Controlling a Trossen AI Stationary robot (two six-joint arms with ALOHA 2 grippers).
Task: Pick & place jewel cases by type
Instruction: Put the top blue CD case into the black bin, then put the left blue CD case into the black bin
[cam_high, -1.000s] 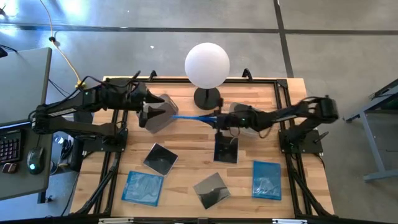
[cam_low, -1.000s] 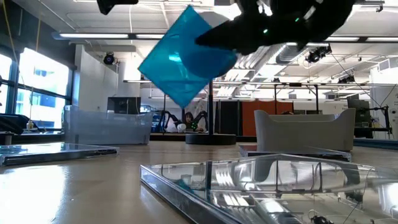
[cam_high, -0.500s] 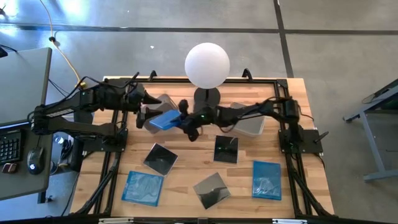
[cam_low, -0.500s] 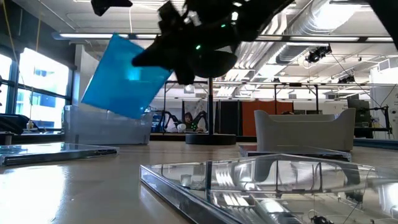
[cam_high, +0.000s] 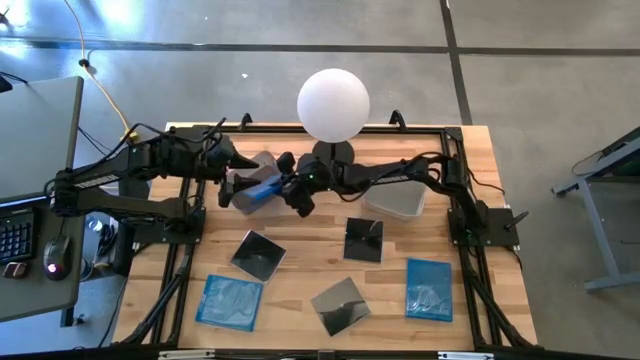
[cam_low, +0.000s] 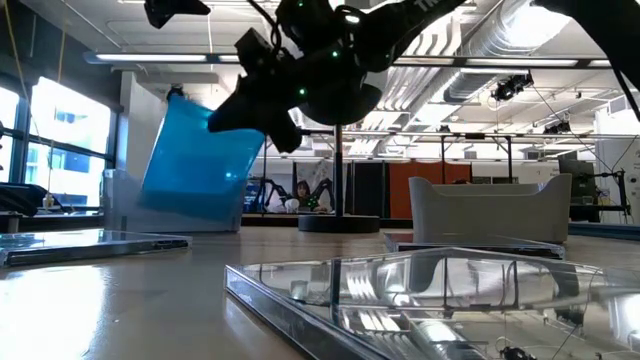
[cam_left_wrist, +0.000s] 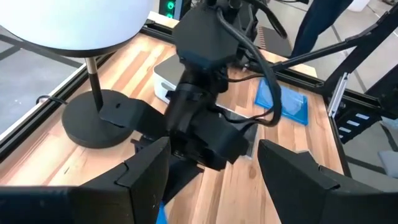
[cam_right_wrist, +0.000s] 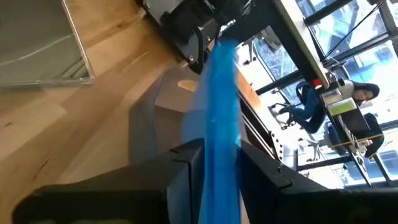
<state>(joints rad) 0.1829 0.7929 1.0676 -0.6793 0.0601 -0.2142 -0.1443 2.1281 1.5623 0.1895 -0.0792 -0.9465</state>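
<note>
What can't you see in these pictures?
- Inside the left bin: in the high view the left gripper and the blue case cover it.
- The right bin: the low view shows only its wall, not what is inside.

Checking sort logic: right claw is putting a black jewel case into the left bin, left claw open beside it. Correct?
Not quite: the case in the right claw is a blue jewel case, not black, as the low view shows. The rest holds: it hangs at the left bin, with the left claw open beside it.
</note>
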